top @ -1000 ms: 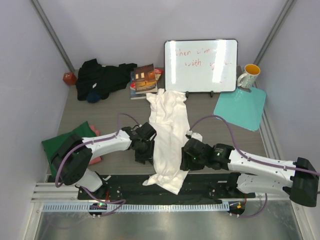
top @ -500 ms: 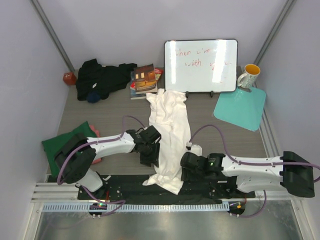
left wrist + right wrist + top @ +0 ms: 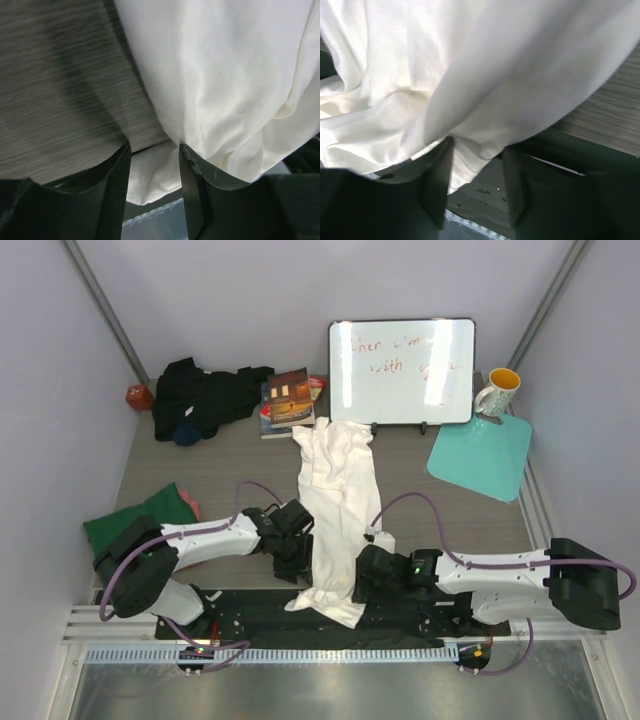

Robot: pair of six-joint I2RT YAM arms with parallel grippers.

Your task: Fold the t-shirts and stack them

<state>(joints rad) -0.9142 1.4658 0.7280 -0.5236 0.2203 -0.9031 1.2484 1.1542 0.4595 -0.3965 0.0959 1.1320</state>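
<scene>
White cloth, the t-shirt [image 3: 335, 490] lies as a long crumpled strip down the middle of the counter [image 3: 220, 470]. Its near end hangs over the edge onto the black base plate [image 3: 250, 615]. The left fingers [image 3: 112, 200] stand parted at its left border. The right fingers [image 3: 437, 185] stand parted at its right border. A black t-shirt [image 3: 205, 395] sits heaped far left, a dark green t-shirt [image 3: 135, 525] near left.
</scene>
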